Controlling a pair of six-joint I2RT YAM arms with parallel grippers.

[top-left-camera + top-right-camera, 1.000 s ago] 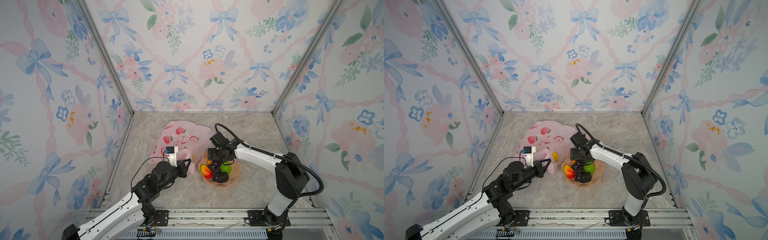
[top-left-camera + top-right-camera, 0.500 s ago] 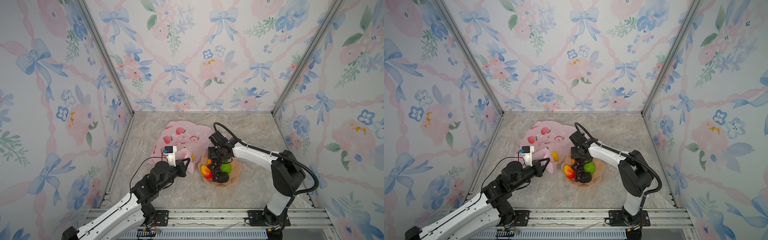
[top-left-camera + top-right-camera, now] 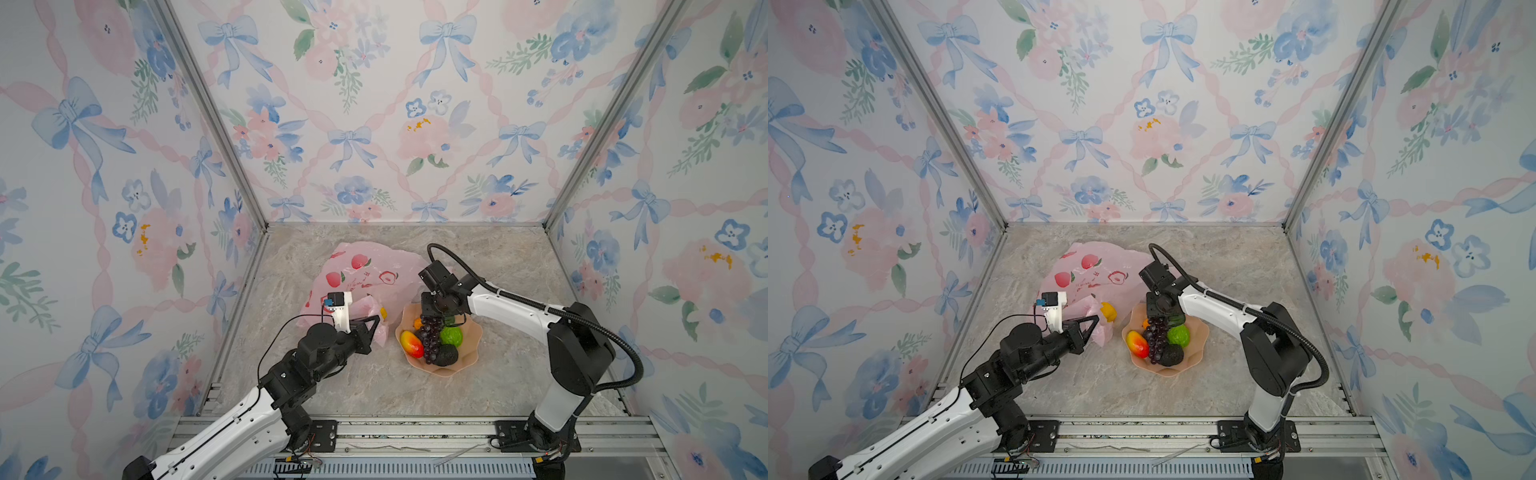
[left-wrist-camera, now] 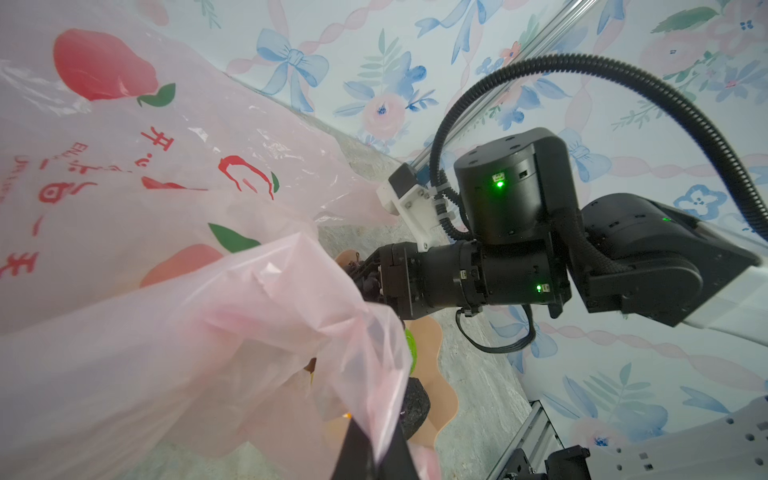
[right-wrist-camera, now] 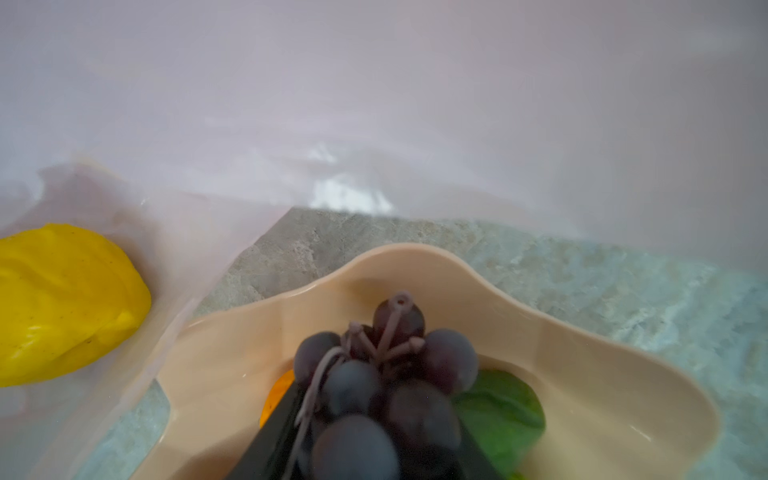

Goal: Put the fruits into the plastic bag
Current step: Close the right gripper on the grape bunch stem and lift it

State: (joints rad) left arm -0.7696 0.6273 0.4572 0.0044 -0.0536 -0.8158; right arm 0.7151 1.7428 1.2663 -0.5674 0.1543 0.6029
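Since a second ago your right gripper (image 3: 435, 319) has stayed over the far end of the grape bunch (image 3: 430, 337). Its jaws have narrowed from wide open. The left arm has hardly moved.

The grape bunch lies in the middle of the peach scalloped bowl (image 3: 471, 332), between the red-yellow mango (image 3: 411, 345) and the bumpy green fruit (image 3: 451, 336). The black avocado (image 3: 446, 355) is at its near end. In the right wrist view the stem end of the bunch sits between the two dark fingers, which stand partly closed on both sides of it. Whether they already press it, I cannot tell.

I judge the bunch to be light and a little soft. Its round, smooth grapes can slip out, and its lower part may hang and swing. Take it at the upper cluster near the stem, not at a single grape.

The plastic bag (image 3: 365, 270) lies just beside the bowl, thin and limp. Your left gripper (image 3: 374, 323) is fully closed and pinches the bag's edge, lifting the mouth. The yellow lemon (image 5: 62, 303) lies at that mouth.
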